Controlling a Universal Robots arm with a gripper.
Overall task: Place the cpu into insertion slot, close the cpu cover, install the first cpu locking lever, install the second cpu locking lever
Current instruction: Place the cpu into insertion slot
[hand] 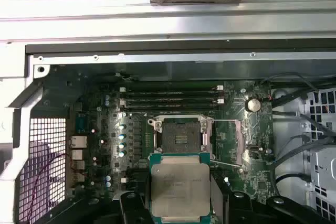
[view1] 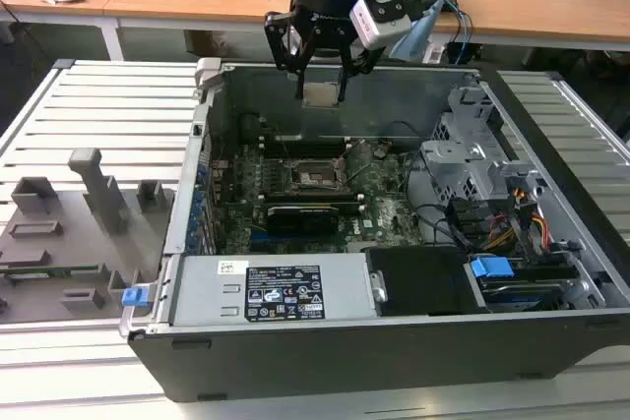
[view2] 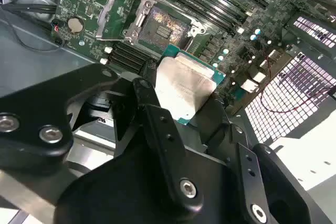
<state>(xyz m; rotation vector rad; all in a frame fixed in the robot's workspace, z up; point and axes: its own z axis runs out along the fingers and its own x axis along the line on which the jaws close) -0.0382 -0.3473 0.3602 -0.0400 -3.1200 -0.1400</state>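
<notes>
Holding the cpu (view1: 320,95) pinched flat by its edges, the gripper (view1: 322,89) hangs over the open case (view1: 394,341), well above the board (view1: 384,213). Slot (hand: 181,137) bare, nothing seated in it. Cover (view2: 137,21) swung open to one side, so the slot is reachable from above. In the first wrist view the cpu's edges run parallel to the slot's, metal top up. Slot lies about straight below the chip. By my reading the cpu is squared up and about plumb over the slot.
</notes>
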